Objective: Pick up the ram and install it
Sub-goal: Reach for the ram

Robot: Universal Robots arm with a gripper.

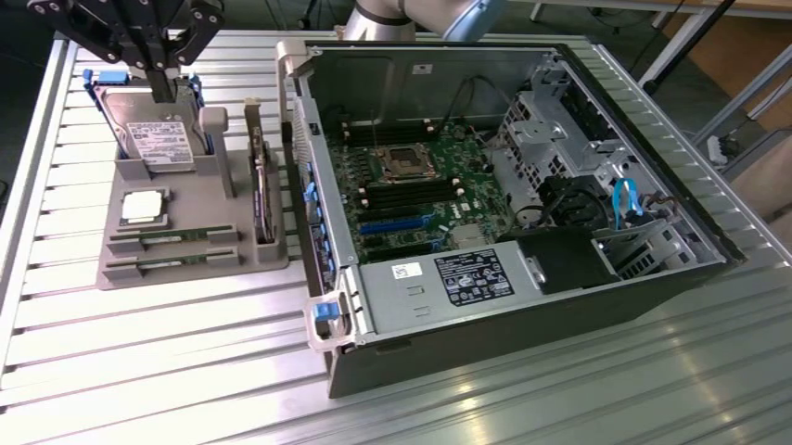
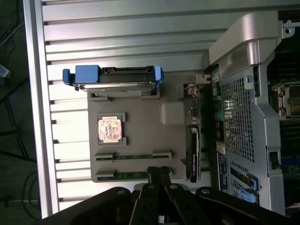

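Ram [image 1: 173,236]: green stick lying lengthwise in a slot of the grey holder [image 1: 198,199], lower left of the exterior view, with a second like stick [image 1: 173,263] in the parallel slot just beside it. Both seated, neither lifted. Square processor chip [image 1: 143,206] next to them on the holder, hard drive [image 1: 155,134] standing at the holder's far end, dark expansion card [image 1: 260,195] on edge along the side toward the open computer case [image 1: 693,232]. Holder and case both resting on the ribbed metal surface [image 1: 148,352]. Gripper [image 1: 163,91] at upper left of the exterior view, overlapping the hard drive's upper edge in the picture, jaws pressed together with nothing between them. Whole holder spread out beneath the fingertips in the wrist view, so judged raised well clear of it. Step in hand, as judged: approach for the pick, no grasp made. Pick judged to call for parted jaws, alignment across the stick's thin faces, and a straight descent onto the exposed upper edge, clear of the neighbouring stick and slot walls. Motherboard [image 1: 409,185] exposed inside the case.
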